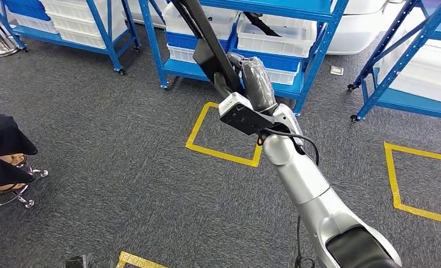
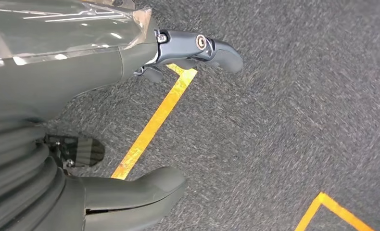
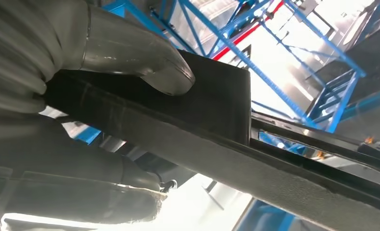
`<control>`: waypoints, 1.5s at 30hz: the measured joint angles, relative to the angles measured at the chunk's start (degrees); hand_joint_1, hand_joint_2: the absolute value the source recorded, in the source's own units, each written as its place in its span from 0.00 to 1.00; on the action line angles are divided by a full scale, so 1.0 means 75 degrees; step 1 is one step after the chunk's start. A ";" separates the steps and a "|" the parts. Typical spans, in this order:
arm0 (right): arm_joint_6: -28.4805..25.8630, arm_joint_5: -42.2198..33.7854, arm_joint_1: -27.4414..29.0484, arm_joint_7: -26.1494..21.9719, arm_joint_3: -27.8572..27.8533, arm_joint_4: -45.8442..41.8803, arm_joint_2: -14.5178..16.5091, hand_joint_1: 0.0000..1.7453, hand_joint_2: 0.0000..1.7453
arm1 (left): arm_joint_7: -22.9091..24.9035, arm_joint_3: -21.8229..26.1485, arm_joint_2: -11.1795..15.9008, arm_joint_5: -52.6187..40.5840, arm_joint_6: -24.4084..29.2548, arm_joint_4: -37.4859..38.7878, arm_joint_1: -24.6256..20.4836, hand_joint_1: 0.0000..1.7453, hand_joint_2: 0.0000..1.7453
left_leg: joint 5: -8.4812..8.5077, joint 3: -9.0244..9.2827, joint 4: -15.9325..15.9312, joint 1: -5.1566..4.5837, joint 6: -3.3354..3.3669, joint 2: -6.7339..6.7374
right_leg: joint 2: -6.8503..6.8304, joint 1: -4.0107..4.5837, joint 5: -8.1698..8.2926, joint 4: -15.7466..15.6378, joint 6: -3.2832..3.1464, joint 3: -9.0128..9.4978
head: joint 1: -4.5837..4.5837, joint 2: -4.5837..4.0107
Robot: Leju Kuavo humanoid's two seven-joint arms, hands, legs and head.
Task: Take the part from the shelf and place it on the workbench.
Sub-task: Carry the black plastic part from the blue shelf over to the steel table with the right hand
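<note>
Above the grey carpet before the blue shelf (image 1: pixel 246 64), a long black part (image 1: pixel 204 39) is gripped by the right hand (image 1: pixel 257 84). Over a yellow floor line (image 2: pixel 154 122), the left hand (image 2: pixel 130 115) is held open, fingers apart.

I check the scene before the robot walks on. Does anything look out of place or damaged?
Nothing looks damaged or spilled. The right hand grips a long black part, raised in front of the blue shelf. The bins sit straight. The left hand hangs over the carpet.

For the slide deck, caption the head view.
Right hand holds the long black part up before blue shelves of white bins.
</note>
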 joint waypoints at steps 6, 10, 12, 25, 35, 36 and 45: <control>-0.0163 0.0061 0.0313 -0.0038 -0.0023 -0.0219 -0.0166 1.00 1.00 | -0.0052 0.0000 -0.0032 0.0019 -0.0023 -0.0004 0.0039 0.00 1.00 | 0.0080 0.0021 -0.0115 -0.0107 0.0427 -0.0448 | 0.0269 0.0004 -0.0459 0.0793 0.0125 -0.0355 | 0.0054 0.0000; -0.0300 0.0206 0.0786 -0.0042 -0.0081 -0.0449 -0.0323 1.00 1.00 | -0.0044 -0.0006 -0.0044 0.0015 -0.0043 -0.0004 0.0045 0.00 1.00 | 0.0102 0.0010 -0.0115 -0.0201 0.0538 -0.0845 | 0.0549 0.0082 -0.0883 0.2235 0.0044 -0.1125 | 0.0069 0.0000; -0.0343 0.0372 0.1028 -0.0015 -0.0144 -0.0648 -0.0364 1.00 1.00 | -0.0014 -0.0019 -0.0068 -0.0018 -0.0055 -0.0004 0.0042 0.00 1.00 | 0.0118 0.0014 -0.0114 -0.0269 0.0561 -0.1045 | 0.0667 0.0177 -0.0498 0.1402 0.0038 -0.0778 | 0.0069 0.0000; -0.0324 0.0854 0.1869 0.0217 -0.0415 -0.1727 -0.0452 1.00 1.00 | 0.0093 -0.0097 -0.0170 -0.0133 -0.0117 -0.0007 -0.0037 0.00 1.00 | -0.0803 -0.1079 0.1951 -0.0066 0.0078 -0.0532 | 0.0386 0.0065 0.0192 -0.0254 -0.0394 0.0082 | 0.0007 0.0000; -0.0305 0.0861 0.2034 0.0231 -0.0474 -0.1969 -0.0539 1.00 1.00 | 0.0109 -0.0186 -0.0173 -0.0141 -0.0163 -0.0012 -0.0075 0.00 1.00 | 0.0019 0.0078 -0.0112 -0.0030 0.0269 -0.0309 | 0.0037 0.0044 -0.0126 0.0066 0.0144 0.0021 | 0.0085 0.0000; -0.0305 0.0861 0.2037 0.0233 -0.0479 -0.1974 -0.0551 1.00 1.00 | 0.0109 -0.0189 -0.0170 -0.0141 -0.0163 -0.0012 -0.0077 0.00 1.00 | 0.0039 0.0086 -0.0133 -0.0024 0.0315 -0.0347 | 0.0122 0.0030 -0.0193 0.0163 0.0151 -0.0027 | 0.0088 0.0000; -0.0287 0.0900 0.2334 0.0385 -0.0617 -0.2228 -0.0706 1.00 1.00 | 0.0085 -0.0218 -0.0146 -0.0117 -0.0162 -0.0012 -0.0045 0.00 1.00 | 0.0055 0.0066 -0.0110 -0.0122 0.0388 -0.1117 | 0.0835 0.0053 -0.0085 0.0351 0.0151 -0.0257 | 0.0115 0.0000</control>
